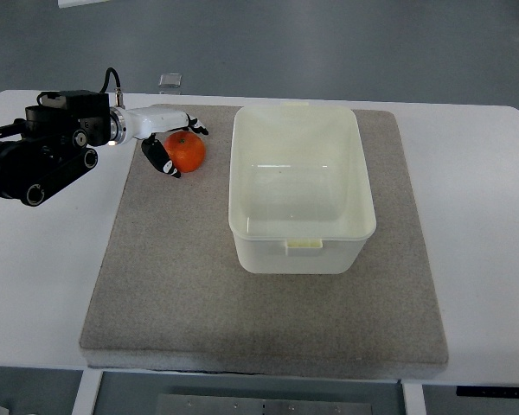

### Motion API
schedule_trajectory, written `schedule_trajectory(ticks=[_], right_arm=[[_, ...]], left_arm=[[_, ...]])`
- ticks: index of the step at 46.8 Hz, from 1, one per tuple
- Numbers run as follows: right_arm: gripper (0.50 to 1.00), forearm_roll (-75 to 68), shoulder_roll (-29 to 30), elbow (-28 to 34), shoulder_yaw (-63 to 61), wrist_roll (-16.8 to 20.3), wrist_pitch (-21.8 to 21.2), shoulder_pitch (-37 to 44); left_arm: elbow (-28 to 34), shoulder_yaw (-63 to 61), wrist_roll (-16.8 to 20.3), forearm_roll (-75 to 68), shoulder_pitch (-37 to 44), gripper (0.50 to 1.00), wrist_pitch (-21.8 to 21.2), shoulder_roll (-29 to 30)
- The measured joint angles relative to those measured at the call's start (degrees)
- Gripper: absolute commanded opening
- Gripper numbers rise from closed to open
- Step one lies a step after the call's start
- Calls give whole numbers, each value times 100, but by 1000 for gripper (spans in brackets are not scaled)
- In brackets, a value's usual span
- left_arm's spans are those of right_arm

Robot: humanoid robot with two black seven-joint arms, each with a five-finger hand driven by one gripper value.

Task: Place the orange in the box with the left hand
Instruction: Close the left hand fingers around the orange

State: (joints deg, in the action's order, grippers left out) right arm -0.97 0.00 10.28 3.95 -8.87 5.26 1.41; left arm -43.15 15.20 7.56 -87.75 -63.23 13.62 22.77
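Left hand [167, 137]: comes in from the left edge over the table [43, 251], white palm on a black arm, at the far left part of the mat [173, 285].
Fingers [160, 157]: dark-tipped, curled around the orange [186, 152] — one below-left of it, others over its top; they don't grip it yet.
Orange: on or just above the mat, cannot tell which — just left of the box [301, 190], apart from its wall.
Box: pale, translucent, open-topped, upright in the middle of the mat, nothing inside.
Mat: grey, lying flat on the white table.
Small clear thing [170, 81]: at the table's far edge, beyond the hand.
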Motion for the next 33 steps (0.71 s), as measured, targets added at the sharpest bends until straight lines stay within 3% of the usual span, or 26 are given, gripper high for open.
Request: schedule_trajectory(ticks=[4,16,21,24,33], right_arm=[[932,0,0,0,0,0,-2,0],[932,0,0,0,0,-1,0,0],[932,0,0,0,0,-1,1,0],[932,0,0,0,0,-1,1,0],[932,0,0,0,0,-1,1,0]], left_arm=[[0,0,0,-4,2,823,0,0],[34,-156,0,2,9,816,-113,0],[35,-158,0,2,21,771,-214,1],[35,-158,0,0,28,699,-220,1],[35,-158,0,-4,30,591,-221,0]])
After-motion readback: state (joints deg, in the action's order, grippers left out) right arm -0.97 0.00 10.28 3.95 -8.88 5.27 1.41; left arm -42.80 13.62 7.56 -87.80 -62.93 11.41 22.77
